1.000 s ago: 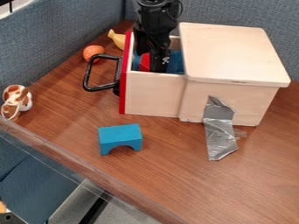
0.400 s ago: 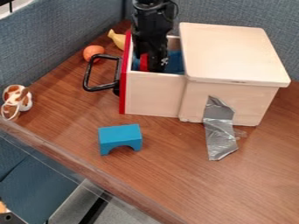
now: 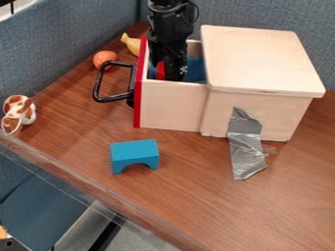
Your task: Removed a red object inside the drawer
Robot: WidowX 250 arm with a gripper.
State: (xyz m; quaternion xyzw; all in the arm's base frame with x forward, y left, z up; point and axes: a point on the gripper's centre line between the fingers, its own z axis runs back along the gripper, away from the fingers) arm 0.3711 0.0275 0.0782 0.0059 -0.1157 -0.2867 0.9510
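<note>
One red object (image 3: 161, 70) sits inside the drawer (image 3: 171, 105), on the handle (image 3: 97, 88) side of your gripper (image 3: 175, 72); you cannot tell the gripper's opening or hold.

This looks like an office cubicle fitted out as a small robotics lab. Blue fabric partitions (image 3: 72, 46) run from ten to one o'clock behind a wood-grain desk (image 3: 262, 211), with a black robot arm (image 3: 171, 29) at twelve and a duct-taped wooden drawer box (image 3: 262, 63) at two.
</note>
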